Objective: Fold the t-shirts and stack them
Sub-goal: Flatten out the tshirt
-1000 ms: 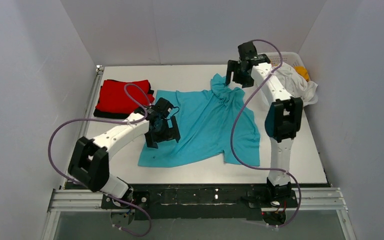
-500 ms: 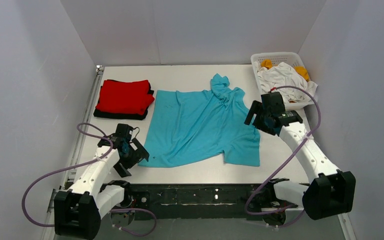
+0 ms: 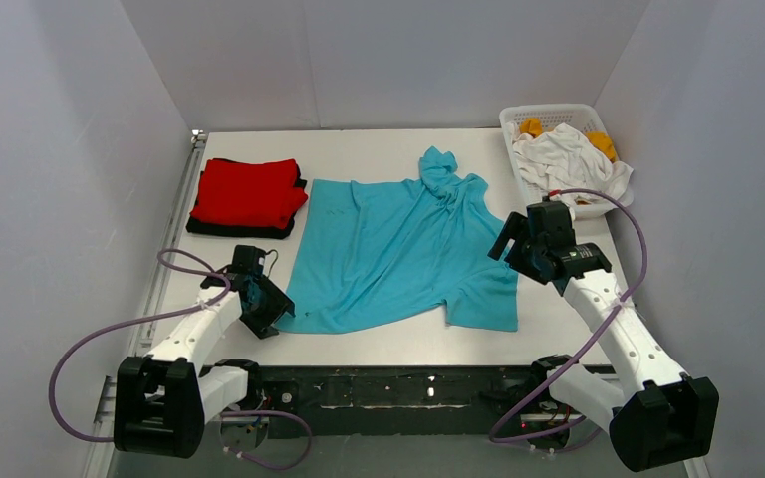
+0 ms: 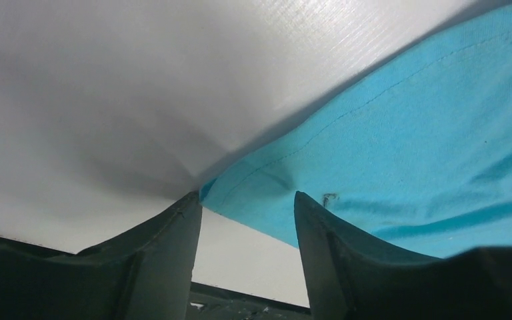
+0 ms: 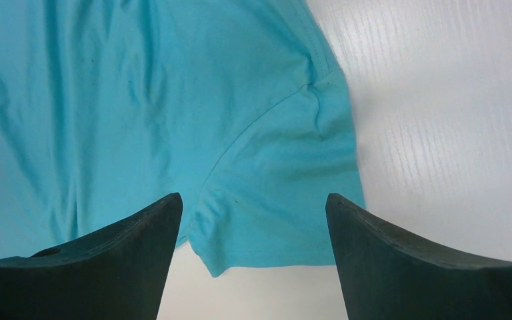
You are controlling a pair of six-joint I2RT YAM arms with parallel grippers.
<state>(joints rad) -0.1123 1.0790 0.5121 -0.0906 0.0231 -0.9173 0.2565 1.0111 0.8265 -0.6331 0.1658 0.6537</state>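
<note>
A turquoise t-shirt [image 3: 398, 249] lies spread on the white table, its far sleeve bunched. A folded red t-shirt [image 3: 249, 189] rests on a folded black one [image 3: 239, 229] at the far left. My left gripper [image 3: 264, 304] sits low at the turquoise shirt's near-left corner. In the left wrist view that corner [image 4: 240, 190] lies right at the tips of the left gripper [image 4: 247, 200], whose jaws stand partly apart, not pinching it. My right gripper [image 3: 513, 244] hovers open over the shirt's right sleeve [image 5: 280, 167]; in the right wrist view the right gripper [image 5: 253, 200] holds nothing.
A white lattice basket [image 3: 558, 112] at the far right corner holds a white shirt [image 3: 568, 154] and an orange one [image 3: 531, 126]. The table's near edge and black rail [image 3: 398, 383] run just below the turquoise shirt.
Both arms pulled back from the far side. The left gripper came down at the turquoise shirt's near-left corner and its jaws narrowed. The right gripper moved to the right sleeve.
</note>
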